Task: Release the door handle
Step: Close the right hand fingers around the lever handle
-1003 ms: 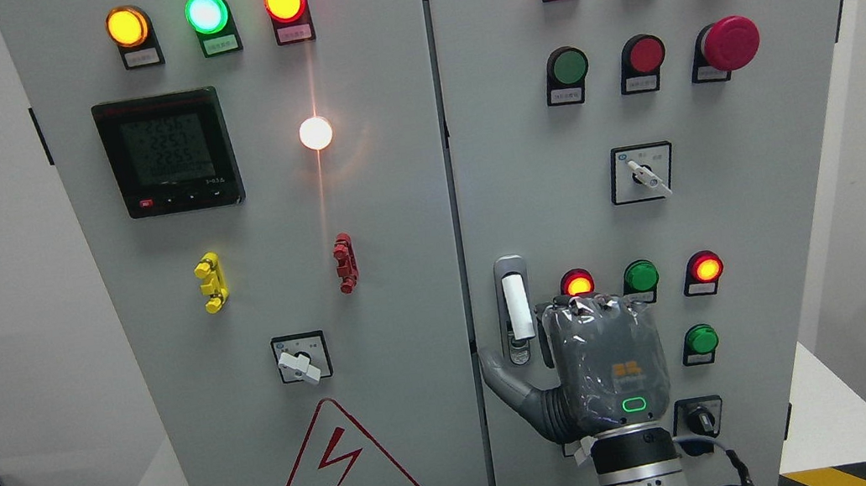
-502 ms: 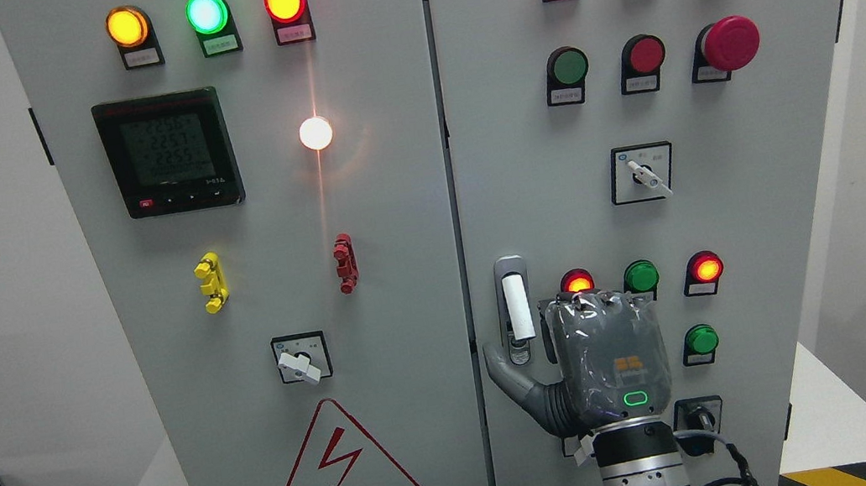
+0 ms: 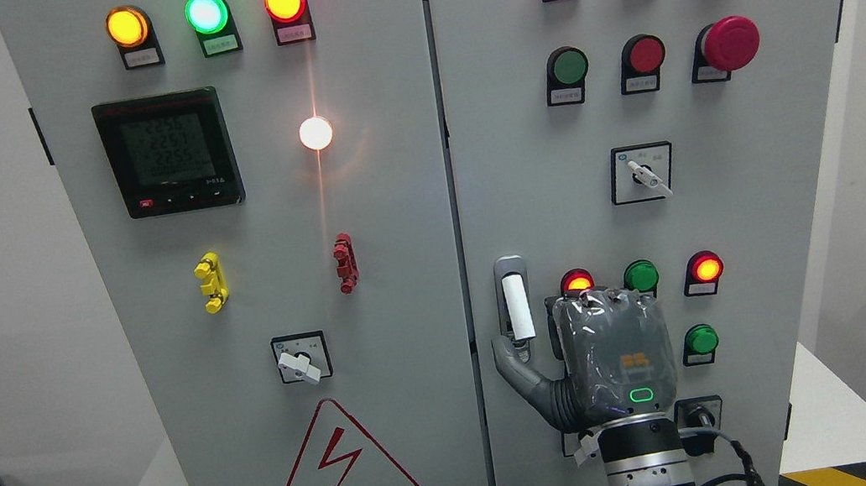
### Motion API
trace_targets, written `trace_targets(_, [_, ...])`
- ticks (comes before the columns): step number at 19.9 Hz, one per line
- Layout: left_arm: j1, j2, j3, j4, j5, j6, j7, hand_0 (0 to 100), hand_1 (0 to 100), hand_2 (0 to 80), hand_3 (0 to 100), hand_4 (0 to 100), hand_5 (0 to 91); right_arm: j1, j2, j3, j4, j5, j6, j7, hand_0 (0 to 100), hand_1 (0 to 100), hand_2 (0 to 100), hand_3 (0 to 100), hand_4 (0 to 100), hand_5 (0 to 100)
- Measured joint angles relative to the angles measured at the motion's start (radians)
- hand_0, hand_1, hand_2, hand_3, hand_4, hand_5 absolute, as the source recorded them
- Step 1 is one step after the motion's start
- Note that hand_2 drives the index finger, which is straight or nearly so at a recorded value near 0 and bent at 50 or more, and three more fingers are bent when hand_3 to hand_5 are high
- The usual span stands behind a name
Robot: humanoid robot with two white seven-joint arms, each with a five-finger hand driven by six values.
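Hands: we see one, the right hand (image 3: 617, 357), back toward us, thumb stretched left, its tip just under the door handle (image 3: 517, 306); other fingers hidden, so we cannot tell their grip.
Door handle: one, white, upright, on the right door (image 3: 734, 217) by its left edge.
Doors: we count two.
Rotary switches: three.

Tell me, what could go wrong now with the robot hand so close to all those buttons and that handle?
1. The right robot hand sits just right of the white door handle, with its grey thumb up beside the handle's lower end; pulling away carelessly might snag it and tug the grey cabinet door.
2. Its knuckles lie right below the lit red round button and green round button; drifting upward could bump one.
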Motion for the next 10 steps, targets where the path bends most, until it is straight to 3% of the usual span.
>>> trace_targets(10, [0.0,0.0,0.0,0.0,0.0,0.0,0.0,12,56,0.0,0,0,0.0,-0.004,0.003,-0.005,0.003,0.0,0.001,-0.001,30,32,96,100,97,100])
